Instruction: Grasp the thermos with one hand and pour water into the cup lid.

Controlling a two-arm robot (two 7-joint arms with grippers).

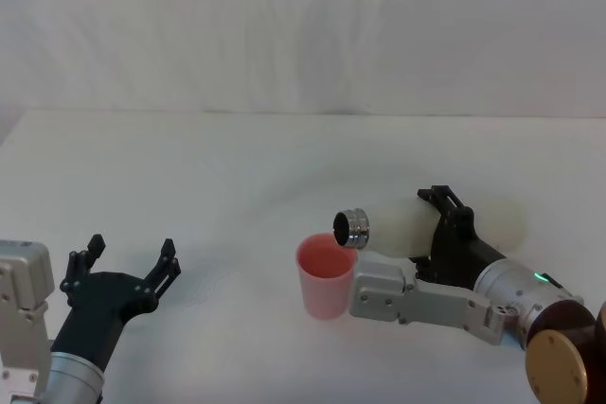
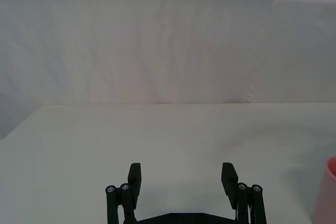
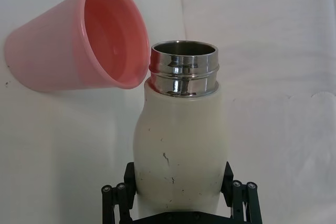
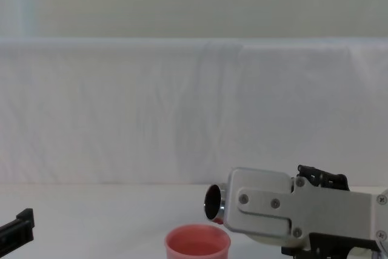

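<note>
The cream-white thermos [image 1: 402, 224] is tipped almost level, with my right gripper [image 1: 441, 230] shut around its body. Its open steel neck [image 1: 351, 226] hangs just above the rim of the pink cup lid [image 1: 325, 276], which stands upright on the table. In the right wrist view the thermos [image 3: 178, 140] points its neck at the mouth of the cup lid [image 3: 79, 40], with a black finger on each side. From the chest, the neck [image 4: 213, 203] shows over the cup lid [image 4: 197, 244]. No stream of water is visible. My left gripper [image 1: 128, 262] rests open at the lower left, holding nothing.
A white cloth covers the table [image 1: 237, 167] and the wall behind it. The right arm's grey housing [image 4: 267, 210] hides most of the thermos in the chest view. The left wrist view has the cup lid's edge [image 2: 328, 192] off to the side of the open left gripper [image 2: 181, 174].
</note>
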